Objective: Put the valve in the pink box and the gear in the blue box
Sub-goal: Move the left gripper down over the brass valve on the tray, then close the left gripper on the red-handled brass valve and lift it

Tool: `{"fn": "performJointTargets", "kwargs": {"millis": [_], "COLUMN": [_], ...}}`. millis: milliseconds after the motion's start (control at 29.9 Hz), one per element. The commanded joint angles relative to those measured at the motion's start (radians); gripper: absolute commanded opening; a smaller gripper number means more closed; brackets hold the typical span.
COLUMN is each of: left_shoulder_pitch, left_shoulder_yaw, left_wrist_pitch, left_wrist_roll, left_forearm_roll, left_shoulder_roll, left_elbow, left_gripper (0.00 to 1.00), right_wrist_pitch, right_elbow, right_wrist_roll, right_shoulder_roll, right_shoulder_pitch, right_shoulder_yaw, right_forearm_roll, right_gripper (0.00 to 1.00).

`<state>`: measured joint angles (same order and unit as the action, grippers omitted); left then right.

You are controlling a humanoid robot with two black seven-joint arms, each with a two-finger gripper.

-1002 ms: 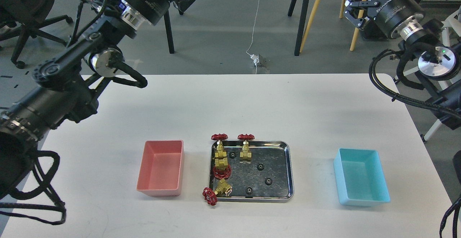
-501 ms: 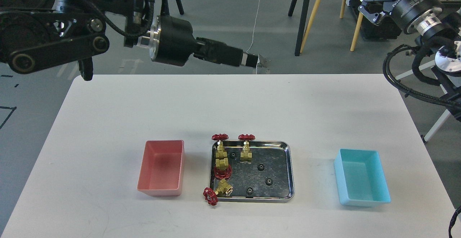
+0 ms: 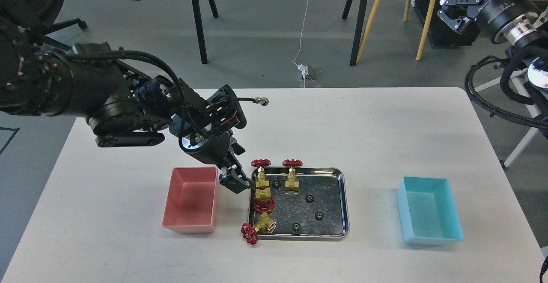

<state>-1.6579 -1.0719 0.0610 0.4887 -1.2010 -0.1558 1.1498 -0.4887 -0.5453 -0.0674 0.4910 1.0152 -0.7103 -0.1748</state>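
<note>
Four brass valves with red handwheels sit at the left side of the steel tray (image 3: 345, 206): one at the back left (image 3: 261, 177), one beside it (image 3: 292, 175), one in the middle (image 3: 264, 200), and one (image 3: 258, 226) hanging over the front left rim. Several tiny black gears, such as this gear (image 3: 309, 198), lie on the tray floor. The pink box (image 3: 192, 199) is left of the tray and looks empty. The blue box (image 3: 430, 210) is at the right and looks empty. My left gripper (image 3: 234, 180) points down between the pink box and the tray, close to the back left valve; its fingers are too dark to separate. My right gripper (image 3: 453, 9) is raised off the table at the top right, open and empty.
The white table (image 3: 342, 124) bears only the tray and the two boxes. The bulky left arm (image 3: 128, 103) hangs over the table's back left. Chair and stand legs are on the floor beyond the far edge.
My left arm has swung down from high behind the table, and its gripper now sits low between the pink box and the tray. The right gripper has drifted slightly to the right. The objects are unmoved.
</note>
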Motion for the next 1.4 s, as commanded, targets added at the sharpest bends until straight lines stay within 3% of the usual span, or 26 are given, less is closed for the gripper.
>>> {"fn": "performJointTargets", "kwargs": {"millis": [0,234,768,969,1203,1370], "left_shoulder_pitch": [0.085,0.136,0.207,0.23,0.237,0.239], "left_shoulder_yaw": [0.012,0.035,0.069,0.069,0.07,0.082], "left_wrist_pitch": [-0.006,-0.069,-0.067,-0.069,-0.072,-0.101], "left_wrist_roll": [0.0,0.0,0.0,0.0,0.0,0.0], "left_forearm_roll": [0.0,0.005,0.012,0.012,0.011,0.009], "left_shoulder_roll": [0.004,0.005,0.032,0.033,0.032,0.033], "left_elbow": [-0.07,-0.07,-0.088,-0.113,-0.111,-0.11], "left_gripper": [0.96,0.95,0.95,0.88,0.71,0.69], "right_wrist_pitch": [0.0,0.0,0.0,0.0,0.0,0.0], "right_elbow": [0.001,0.004,0.018,0.016,0.018,0.018], "right_wrist_roll": [0.0,0.0,0.0,0.0,0.0,0.0], "right_shoulder_roll": [0.0,0.0,0.001,0.001,0.001,0.001], "right_shoulder_pitch": [-0.003,-0.004,-0.03,-0.032,-0.035,-0.044], "right_shoulder_yaw": [0.0,0.002,0.002,0.002,0.005,0.003], "right_forearm_roll": [0.0,0.0,0.0,0.0,0.0,0.0], "right_gripper": [0.99,0.99,0.99,0.99,0.99,0.99]}}
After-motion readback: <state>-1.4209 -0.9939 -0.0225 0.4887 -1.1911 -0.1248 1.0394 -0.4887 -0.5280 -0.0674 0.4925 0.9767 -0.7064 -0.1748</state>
